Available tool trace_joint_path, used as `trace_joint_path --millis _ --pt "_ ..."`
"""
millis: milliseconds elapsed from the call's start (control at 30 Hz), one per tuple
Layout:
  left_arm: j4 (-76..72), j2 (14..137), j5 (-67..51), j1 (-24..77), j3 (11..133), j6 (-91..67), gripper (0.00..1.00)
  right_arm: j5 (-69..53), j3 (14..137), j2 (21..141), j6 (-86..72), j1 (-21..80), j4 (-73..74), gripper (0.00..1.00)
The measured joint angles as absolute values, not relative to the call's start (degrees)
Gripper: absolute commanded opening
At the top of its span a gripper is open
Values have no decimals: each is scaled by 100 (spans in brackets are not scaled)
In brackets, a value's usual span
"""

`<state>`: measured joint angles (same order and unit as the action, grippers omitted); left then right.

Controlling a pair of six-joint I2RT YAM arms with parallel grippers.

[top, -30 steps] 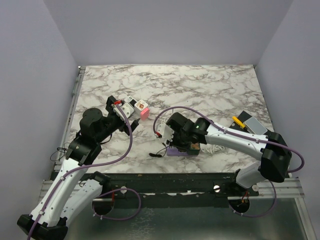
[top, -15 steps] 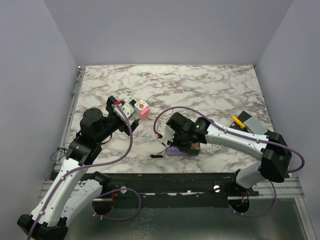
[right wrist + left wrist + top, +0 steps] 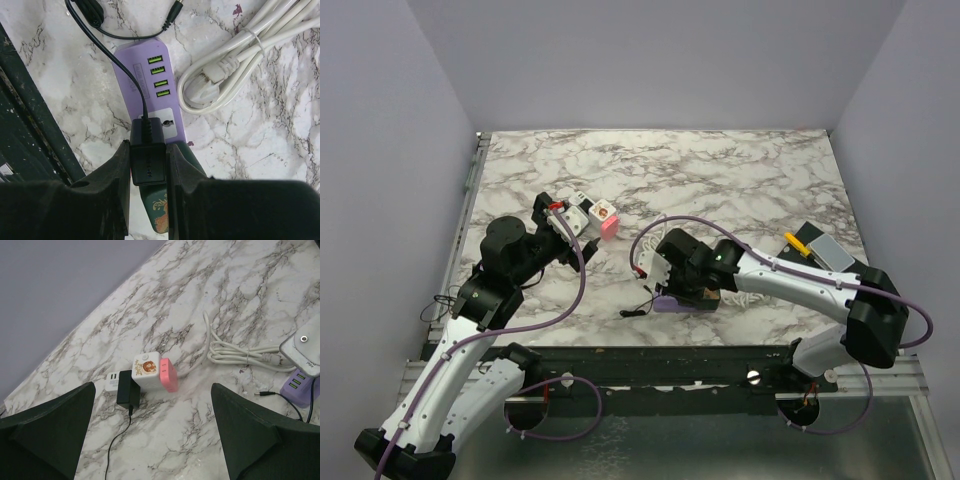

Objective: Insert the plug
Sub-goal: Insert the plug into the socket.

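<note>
My right gripper is shut on a black plug, its thin black cord running off ahead. The plug's front end sits over the white socket face at the near end of the purple power strip; whether its pins are in the socket is hidden. In the top view this gripper is low at the table's front middle, over the strip. My left gripper hangs open and empty above the table's left side.
A white cube socket with a pink block, a white charger and a second black adapter lies ahead of my left gripper. Beside the strip is a coiled white cable. A dark green block lies under the plug. A grey box sits far right.
My right gripper has shifted very slightly toward the table's near edge with the plug. The left arm has not moved.
</note>
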<state>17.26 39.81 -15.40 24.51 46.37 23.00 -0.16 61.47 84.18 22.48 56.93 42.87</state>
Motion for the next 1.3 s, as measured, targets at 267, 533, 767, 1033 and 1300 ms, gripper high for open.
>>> trace_joint_path --millis 267,533,767,1033,1300 --pt "1726 3981 -1540 2451 4637 2294 99 -27 6003 8291 2231 5693 4154 1" --pt "1726 3981 -1540 2451 4637 2294 99 -25 5913 8219 2185 5693 4069 1" --pt "1726 3981 -1540 2451 4637 2294 99 19 5911 8217 2156 5693 4064 1" --pt "1726 3981 -1540 2451 4637 2290 99 60 5850 8160 2049 5695 4012 1" --pt "1726 3964 -1540 2451 4637 2268 99 84 5485 7832 1931 5695 3680 1"
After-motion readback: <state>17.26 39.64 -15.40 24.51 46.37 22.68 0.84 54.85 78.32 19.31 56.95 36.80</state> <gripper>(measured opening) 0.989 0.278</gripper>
